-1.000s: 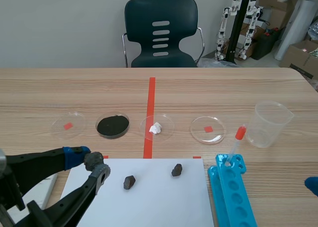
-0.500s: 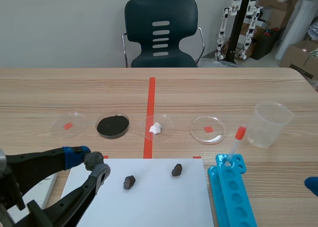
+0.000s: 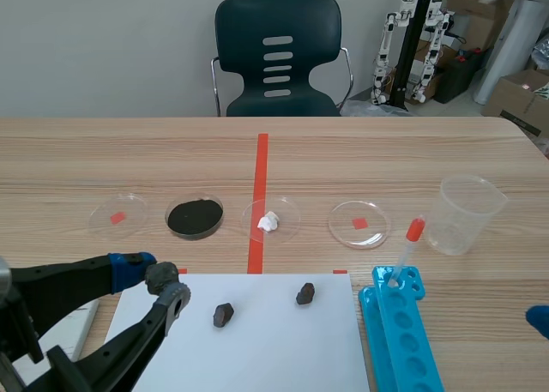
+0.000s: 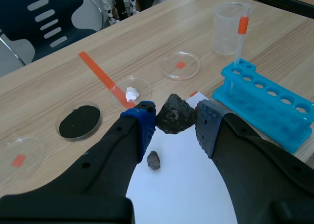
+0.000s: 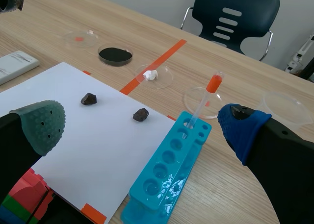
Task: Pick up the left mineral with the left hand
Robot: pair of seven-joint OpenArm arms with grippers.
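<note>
My left gripper (image 4: 176,126) is shut on a dark grey mineral (image 4: 175,120), held between its blue and grey pads above the white paper (image 4: 196,194). In the scene view this gripper (image 3: 160,283) hangs over the paper's (image 3: 257,349) left corner with the mineral (image 3: 159,276) in it. Two smaller dark minerals lie on the paper, one left (image 3: 224,315) and one right (image 3: 305,293); one of them (image 4: 154,160) shows under the left gripper. My right gripper (image 5: 143,123) stands open and holds nothing, low at the near right.
Behind the paper stands a row of petri dishes: one with black powder (image 3: 195,217), one with a white lump (image 3: 269,221), two with red marks (image 3: 117,216) (image 3: 358,224). A plastic beaker (image 3: 464,214) and a blue tube rack (image 3: 401,332) with a pipette (image 3: 407,249) stand at the right.
</note>
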